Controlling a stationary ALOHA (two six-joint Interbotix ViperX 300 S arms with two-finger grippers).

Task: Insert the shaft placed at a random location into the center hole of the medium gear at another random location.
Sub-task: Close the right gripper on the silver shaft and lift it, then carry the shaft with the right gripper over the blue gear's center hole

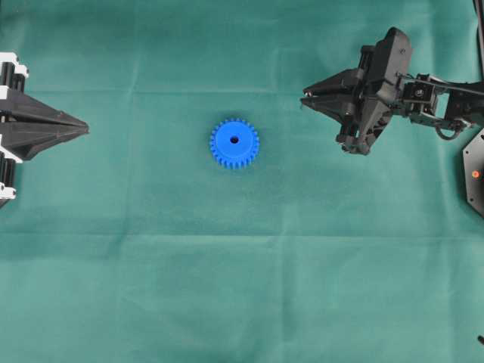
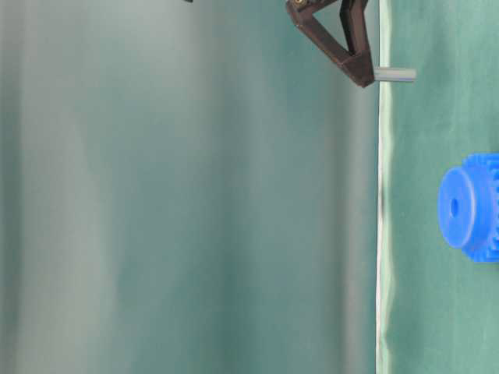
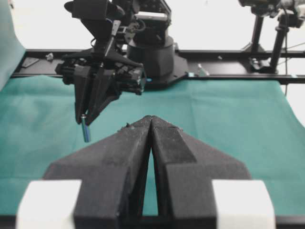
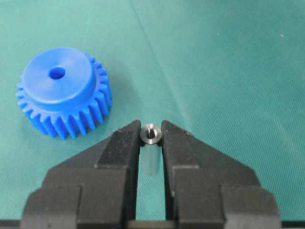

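The bright blue medium gear point(image 1: 234, 142) lies flat on the green cloth, its dark center hole point(image 1: 234, 140) facing up. My right gripper point(image 4: 151, 130) is shut on the small silvery shaft point(image 4: 151, 134), which hangs upright from the fingertips above the cloth. It is to the right of the gear and apart from it. In the table-level view the shaft point(image 2: 394, 75) sticks out past the fingertips toward the cloth, away from the gear point(image 2: 468, 206). My left gripper point(image 1: 85, 130) rests shut and empty at the far left.
Green cloth point(image 1: 242, 287) covers the whole table. A black base plate point(image 1: 475, 174) sits at the right edge. In the left wrist view the right arm's base point(image 3: 150, 52) and a black rail stand at the far side.
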